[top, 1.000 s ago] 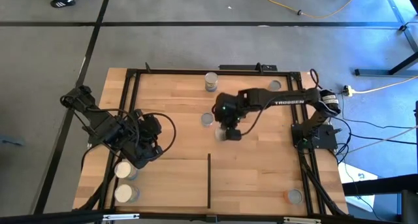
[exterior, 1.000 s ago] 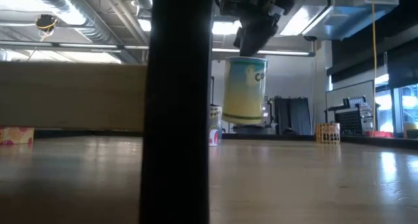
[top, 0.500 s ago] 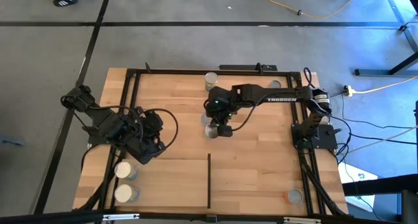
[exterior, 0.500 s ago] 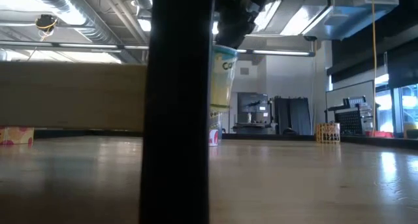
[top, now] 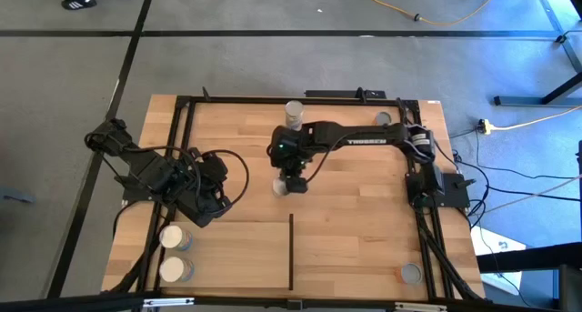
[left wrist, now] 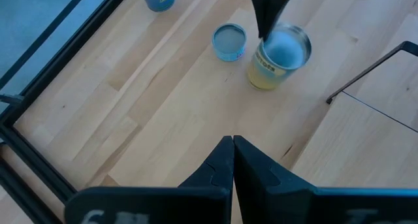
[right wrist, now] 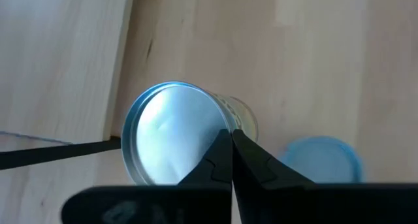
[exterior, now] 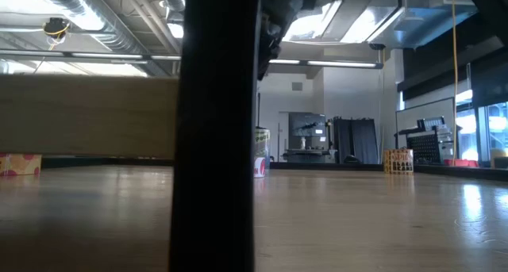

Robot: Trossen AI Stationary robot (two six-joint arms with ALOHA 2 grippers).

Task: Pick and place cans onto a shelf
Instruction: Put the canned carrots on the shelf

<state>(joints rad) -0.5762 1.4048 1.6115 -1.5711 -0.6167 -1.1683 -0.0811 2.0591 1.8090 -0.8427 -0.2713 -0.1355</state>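
R gripper [top: 293, 183]: pinched on rim of yellow can [top: 284, 186], lifted above table [top: 364, 212] centre, nr blue can [left wrist: 229, 42].
L gripper [top: 211, 206]: clenched, empty, table's left.
Shelf [top: 236, 253]: 2 cans [top: 175, 255] at left end.

Yellow-labelled can [left wrist: 277, 59] — silver top, possibly blue-tinted; blue-rimmed can [left wrist: 229, 41].

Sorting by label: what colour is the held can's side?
Yellowish, on the can in the right gripper; left wrist view.

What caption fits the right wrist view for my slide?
Right gripper, fingers shut on the rim of a yellow-labelled can, holds it above the wooden table, beside a blue can.
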